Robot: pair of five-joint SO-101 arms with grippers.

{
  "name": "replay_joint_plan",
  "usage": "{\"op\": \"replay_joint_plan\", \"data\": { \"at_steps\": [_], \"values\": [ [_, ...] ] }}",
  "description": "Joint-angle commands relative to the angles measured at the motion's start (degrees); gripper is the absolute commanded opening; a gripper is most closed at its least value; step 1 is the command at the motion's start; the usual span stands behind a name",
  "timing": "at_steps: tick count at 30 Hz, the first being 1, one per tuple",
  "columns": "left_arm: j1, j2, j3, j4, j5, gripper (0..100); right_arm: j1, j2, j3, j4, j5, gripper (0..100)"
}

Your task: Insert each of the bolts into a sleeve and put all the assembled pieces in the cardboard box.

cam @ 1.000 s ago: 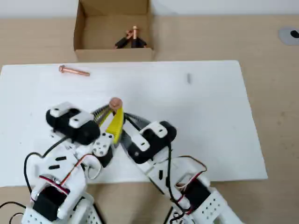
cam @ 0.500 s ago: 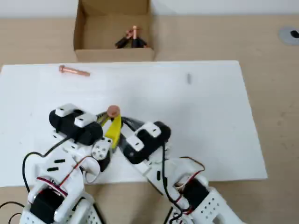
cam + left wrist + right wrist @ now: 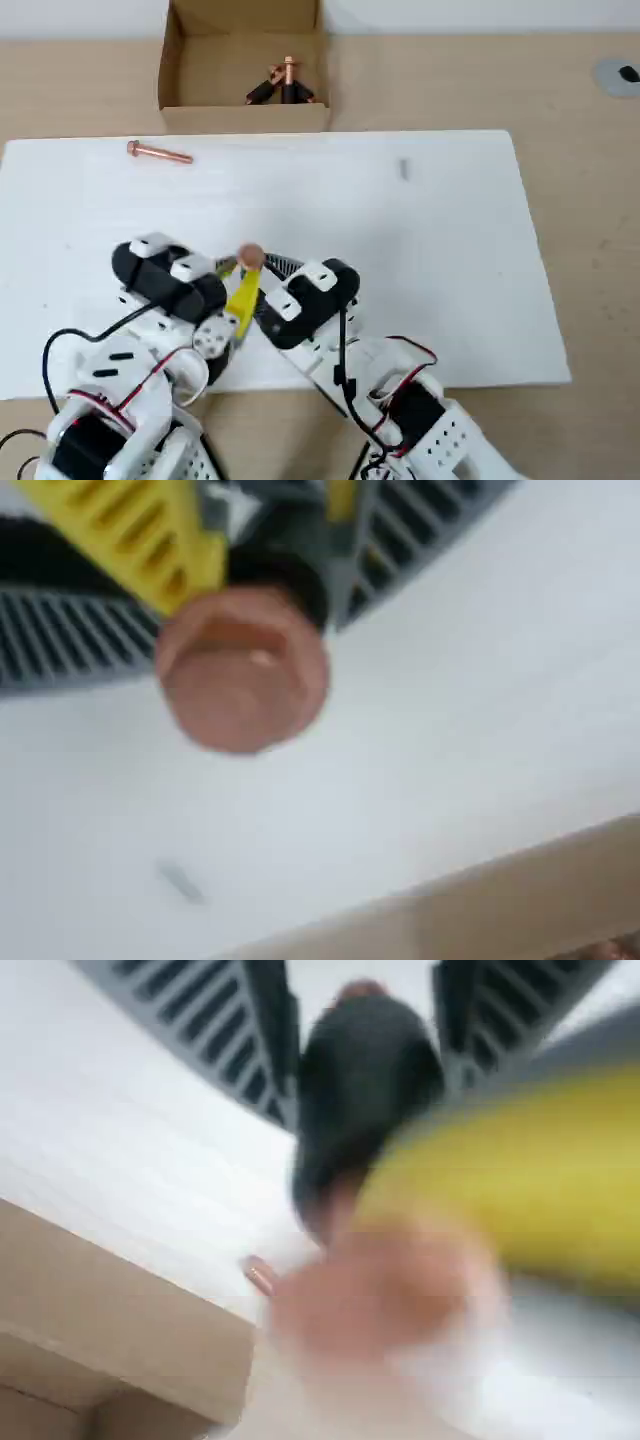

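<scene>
High view: the left gripper (image 3: 240, 272) is clamped on the bolt (image 3: 250, 257), and the right gripper (image 3: 270, 270) is clamped on the black sleeve (image 3: 365, 1090). Line up their axes and press gently, with both grips firm.

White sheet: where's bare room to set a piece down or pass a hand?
Crowded: front centre, where the left gripper and right gripper meet on the held bolt and sleeve. Free: right half of the white sheet, from the grey mark to its right edge; also the band between the loose bolt and those grippers.
</scene>
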Motion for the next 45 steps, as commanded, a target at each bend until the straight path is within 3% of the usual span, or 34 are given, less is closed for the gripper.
{"op": "replay_joint_plan", "data": {
  "at_steps": [1, 11, 23, 28, 32, 35, 39, 45],
  "values": [
    [-0.4, 0.6, 0.4, 7.3, -2.7, 9, -0.3, -9.5, -0.8, -1.6, -0.2, 0.9],
    [-0.4, 0.6, -4.9, 8.2, -4.0, 9, 0.0, -9.5, -1.3, -1.6, -0.2, 0.9],
    [-1.5, 0.7, -23.5, 7.8, -4.2, 8, 10.1, -6.5, -0.6, -1.8, 2.1, 0.9],
    [-11.7, 0.7, -27.3, 7.7, -4.2, 8, 10.2, -6.3, -0.2, -8.0, 7.7, 0.9],
    [-23.7, 0.7, -26.5, 7.7, -3.7, 8, 10.2, -6.2, -0.3, -10.2, 11.6, 0.9],
    [-33.6, 0.7, -22.1, 5.2, 2.5, 8, 10.3, -6.2, -0.6, -10.2, 11.8, 0.9],
    [-44.0, 0.6, -12.3, -5.5, 13.3, 8, 12.3, -5.5, -3.1, -9.8, 11.8, 0.9],
    [-43.0, 0.5, 3.3, -15.1, 16.4, 8, 18.9, 8.8, -16.0, -9.8, 10.1, 0.9]
  ]
}}
